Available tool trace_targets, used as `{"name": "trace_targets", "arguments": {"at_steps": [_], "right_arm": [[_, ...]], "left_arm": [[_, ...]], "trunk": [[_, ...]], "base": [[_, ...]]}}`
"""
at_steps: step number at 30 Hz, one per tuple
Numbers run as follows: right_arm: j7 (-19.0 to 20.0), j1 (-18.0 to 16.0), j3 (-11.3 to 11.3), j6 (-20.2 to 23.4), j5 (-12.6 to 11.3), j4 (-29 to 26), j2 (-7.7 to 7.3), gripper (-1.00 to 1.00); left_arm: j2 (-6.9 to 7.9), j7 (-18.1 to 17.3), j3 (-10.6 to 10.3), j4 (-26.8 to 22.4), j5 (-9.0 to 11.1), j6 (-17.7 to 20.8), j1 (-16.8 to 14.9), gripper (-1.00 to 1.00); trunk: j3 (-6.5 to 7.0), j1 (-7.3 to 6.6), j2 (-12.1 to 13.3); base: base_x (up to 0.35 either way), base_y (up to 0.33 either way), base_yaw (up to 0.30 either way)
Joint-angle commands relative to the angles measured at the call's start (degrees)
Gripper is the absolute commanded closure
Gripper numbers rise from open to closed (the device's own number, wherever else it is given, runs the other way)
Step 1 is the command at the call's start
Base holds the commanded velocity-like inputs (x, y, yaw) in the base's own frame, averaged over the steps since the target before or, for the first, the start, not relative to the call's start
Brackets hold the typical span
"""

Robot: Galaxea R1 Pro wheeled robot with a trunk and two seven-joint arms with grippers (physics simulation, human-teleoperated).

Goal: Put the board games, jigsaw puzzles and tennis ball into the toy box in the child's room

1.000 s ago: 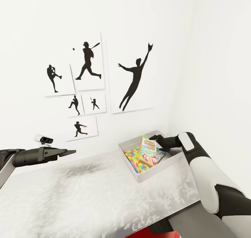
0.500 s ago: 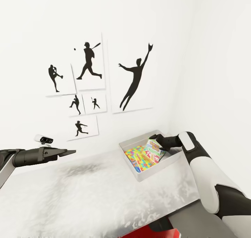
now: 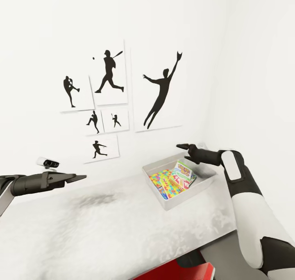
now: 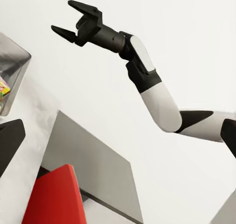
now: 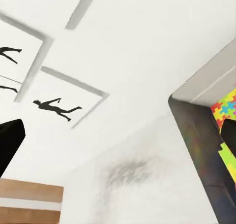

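right gripper (image 3: 183, 146): jaws apart, nothing between them. Hangs in the air above the far edge of the toy box, clear of the contents. The left wrist view shows it too (image 4: 73, 22), two dark fingers spread, empty.
left gripper (image 3: 80, 176): out over the left end of the table, well apart from the toy box. Fingers look flat and close together in the head view, but can't tell whether they're apart or together.
toy box (image 3: 203, 183): pale grey tray on the right part of the table, near the far right corner of the room. Sits flat on the tabletop, turned at an angle to the table edge. One corner of it shows in the right wrist view (image 5: 194, 128).
Skip-Bo box (image 3: 184, 170): inside the toy box, right side, lying tilted across the other boxes, red cards on its near end.
jigsaw puzzle box (image 3: 162, 180): inside the toy box, left side, flat, partly under the Skip-Bo box. Its multicolour pattern shows at the edge of the right wrist view (image 5: 225, 107).
table (image 3: 102, 231): mottled grey-white top, dark smudge left of the toy box.
posters (image 3: 162, 90): black baseball silhouettes on the white far wall, above the table.
red chair (image 3: 176, 272): at the near edge of the table, partly under it.
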Motion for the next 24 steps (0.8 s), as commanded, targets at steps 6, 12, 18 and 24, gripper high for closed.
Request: {"name": "trace_targets", "arguments": {"at_steps": [6,12,18,24], "right_arm": [[13.65,9.73,-0.22,0.25,0.75,-7.68,-0.65,-1.00],[21.02,20.90,-0.10,-3.83,0.81,-12.95,-0.68,-1.00],[21.98,27.75,0.00,-6.94,0.75,-21.73,-0.43,-1.00],[21.62,28.44,0.07,-7.35,1.30,-23.23,-0.11,-1.00]], "left_arm": [[0.37,-0.34,0.99,1.25,0.20,0.67,-0.07,-1.00],[0.56,-0.37,1.66,1.35,0.16,0.69,-0.06,-1.00],[0.57,-0.37,1.72,1.36,0.11,0.69,0.00,-1.00],[0.57,-0.37,1.73,1.32,0.16,0.69,0.00,-1.00]], "trunk": [[-0.14,0.04,-0.14],[-0.14,0.04,-0.14],[-0.14,0.04,-0.14],[-0.14,0.04,-0.14]], "base": [[-0.084,0.065,0.000],[-0.039,0.020,0.000],[-0.146,0.056,0.000],[-0.130,0.006,0.000]]}}
